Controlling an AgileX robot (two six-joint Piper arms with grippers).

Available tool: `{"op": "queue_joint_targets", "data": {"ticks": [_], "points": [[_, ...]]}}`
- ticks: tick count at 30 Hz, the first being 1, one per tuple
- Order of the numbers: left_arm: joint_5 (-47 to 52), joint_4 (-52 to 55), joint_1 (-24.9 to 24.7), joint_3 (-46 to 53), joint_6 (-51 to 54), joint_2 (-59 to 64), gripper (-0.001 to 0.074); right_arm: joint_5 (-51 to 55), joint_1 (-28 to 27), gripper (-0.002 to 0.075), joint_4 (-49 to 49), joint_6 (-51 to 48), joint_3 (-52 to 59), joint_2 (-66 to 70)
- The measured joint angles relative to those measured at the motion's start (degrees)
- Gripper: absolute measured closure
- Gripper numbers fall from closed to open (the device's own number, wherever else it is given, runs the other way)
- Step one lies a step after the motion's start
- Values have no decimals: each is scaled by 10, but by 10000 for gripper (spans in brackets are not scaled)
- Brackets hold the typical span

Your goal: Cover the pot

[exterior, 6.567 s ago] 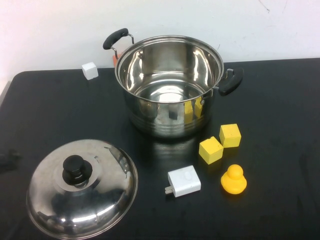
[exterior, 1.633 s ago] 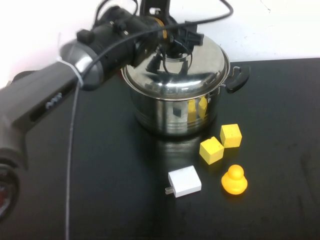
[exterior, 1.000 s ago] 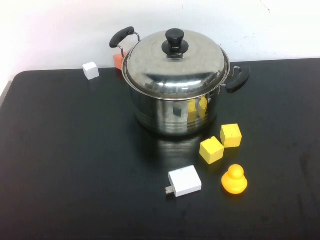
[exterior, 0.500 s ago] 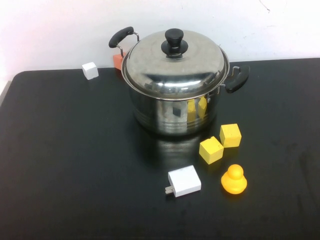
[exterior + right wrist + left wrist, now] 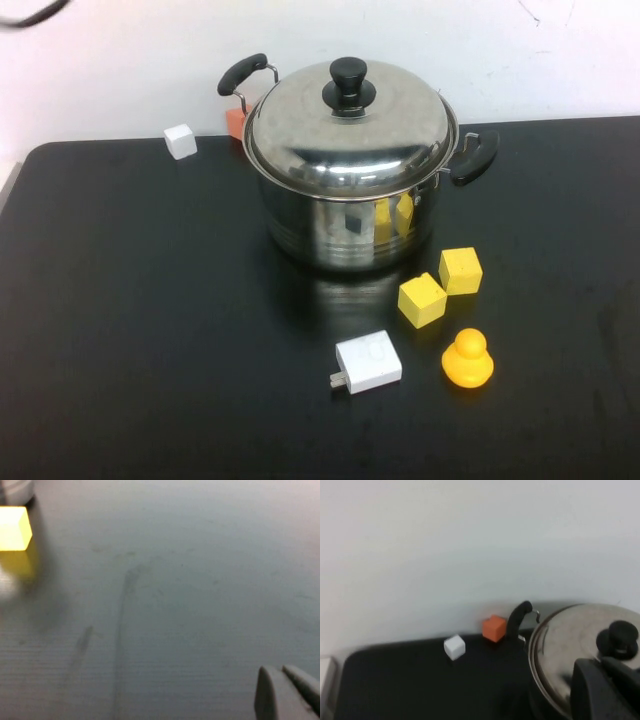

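The pot (image 5: 350, 225) stands at the back middle of the black table, shiny steel with two black loop handles. The domed steel lid (image 5: 350, 130) with its black knob (image 5: 348, 82) sits on its rim. Only a dark bit of my left arm shows at the top left corner of the high view. In the left wrist view my left gripper (image 5: 605, 690) is a dark shape raised beside the lid (image 5: 570, 640), apart from the knob (image 5: 619, 637). My right gripper (image 5: 282, 677) is shut and empty, low over bare table, away from the pot.
Two yellow cubes (image 5: 422, 299) (image 5: 460, 270), a yellow duck (image 5: 467, 360) and a white charger (image 5: 368, 362) lie in front of the pot. A white cube (image 5: 180, 141) and an orange cube (image 5: 236, 123) sit at the back left by the wall.
The lid lay on the table at the front left; my left arm set it on the pot and has withdrawn almost out of the high view. The pot has not moved in the last second.
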Motion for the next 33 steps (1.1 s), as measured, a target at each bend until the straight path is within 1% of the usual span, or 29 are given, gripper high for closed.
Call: {"op": "queue_joint_targets", "data": {"ticks": [2, 4, 6, 8, 11, 15, 18, 21, 25, 30, 33], "points": [[-3, -2, 0, 31, -15, -33, 735, 0, 0, 728, 0, 0, 0, 0], [-21, -5, 0, 84, -32, -76, 735, 0, 0, 728, 0, 0, 0, 0], [-62, -9, 0, 156, -51, -122, 735, 0, 0, 728, 0, 0, 0, 0], [-124, -21, 11, 232, -75, -173, 736, 0, 0, 728, 0, 0, 0, 0], [-214, -87, 41, 364, -108, -264, 736, 0, 0, 728, 0, 0, 0, 0], [-324, -170, 96, 567, -121, -382, 736, 0, 0, 728, 0, 0, 0, 0], [-399, -198, 134, 700, -127, -458, 736, 0, 0, 728, 0, 0, 0, 0], [-432, -206, 166, 806, -132, -532, 736, 0, 0, 728, 0, 0, 0, 0], [-439, -210, 208, 898, -136, -609, 736, 0, 0, 728, 0, 0, 0, 0], [-440, -208, 270, 955, -136, -668, 736, 0, 0, 728, 0, 0, 0, 0], [-439, -208, 286, 981, -120, -694, 736, 0, 0, 728, 0, 0, 0, 0]]}}
